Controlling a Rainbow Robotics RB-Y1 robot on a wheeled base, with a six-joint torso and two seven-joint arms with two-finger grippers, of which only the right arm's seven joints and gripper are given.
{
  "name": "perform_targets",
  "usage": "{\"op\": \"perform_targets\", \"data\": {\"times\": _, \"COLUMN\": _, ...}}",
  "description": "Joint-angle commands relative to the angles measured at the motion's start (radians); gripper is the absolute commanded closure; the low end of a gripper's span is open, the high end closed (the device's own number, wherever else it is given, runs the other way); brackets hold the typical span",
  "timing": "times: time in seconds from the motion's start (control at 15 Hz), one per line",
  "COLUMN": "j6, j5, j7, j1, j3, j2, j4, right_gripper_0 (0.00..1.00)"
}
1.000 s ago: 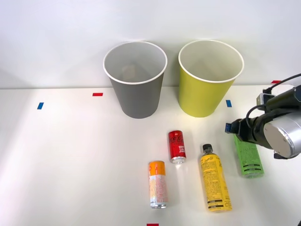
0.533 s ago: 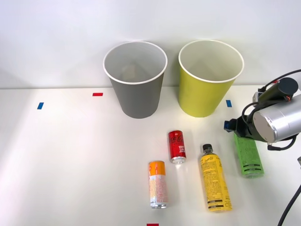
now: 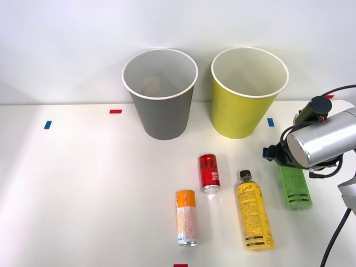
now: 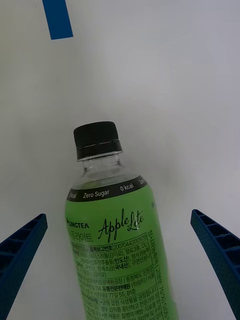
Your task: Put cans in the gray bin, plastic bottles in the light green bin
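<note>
Lying flat on the counter [image 3: 83, 183] at the front view's lower right, the green plastic bottle [image 4: 120, 240] sits between the right gripper's [image 4: 120, 270] spread fingers [image 4: 217, 247]; its long axis runs lengthwise between them — cap leading away.

A white table [image 3: 83, 183] carries all items, and positions are given relative to the gray bin [image 3: 160, 93], which is stood upright at the rear centre. The light green bin [image 3: 248, 92] is stood upright just beside it to the right; the red can [image 3: 209, 173] is laid in front and slightly right, the orange-topped can [image 3: 186, 217] further forward, and the yellow bottle [image 3: 253, 210] and green bottle [image 3: 294, 186] are laid further right, caps pointed rearward. Blue tape marks [image 3: 48, 124] are stuck far to the left and beyond the light green bin, a red tape mark [image 3: 115, 111] just left, and another red one at the front edge.
</note>
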Motion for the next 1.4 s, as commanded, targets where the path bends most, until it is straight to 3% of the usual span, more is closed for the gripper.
{"op": "perform_targets", "data": {"times": 0.07, "j6": -0.017, "j5": 0.004, "j7": 0.000, "j1": -0.004, "j3": 0.000, "j2": 0.001, "j4": 0.047, "right_gripper_0": 0.00}}
{"op": "perform_targets", "data": {"times": 0.4, "j6": -0.049, "j5": 0.052, "j7": 0.003, "j1": -0.002, "j3": 0.000, "j2": 0.021, "j4": 0.095, "right_gripper_0": 0.00}}
{"op": "perform_targets", "data": {"times": 0.6, "j6": -0.049, "j5": 0.075, "j7": 0.016, "j1": 0.001, "j3": 0.012, "j2": 0.027, "j4": 0.095, "right_gripper_0": 0.47}}
{"op": "perform_targets", "data": {"times": 0.73, "j6": -0.050, "j5": 0.165, "j7": 0.002, "j1": 0.001, "j3": 0.077, "j2": 0.030, "j4": 0.095, "right_gripper_0": 0.97}}
{"op": "perform_targets", "data": {"times": 1.13, "j6": -0.060, "j5": 0.210, "j7": 0.029, "j1": 0.012, "j3": 0.069, "j2": 0.067, "j4": 0.047, "right_gripper_0": 1.00}}
{"op": "perform_targets", "data": {"times": 1.4, "j6": -0.075, "j5": 0.072, "j7": 0.312, "j1": 0.061, "j3": -0.066, "j2": 0.072, "j4": -0.123, "right_gripper_0": 1.00}}
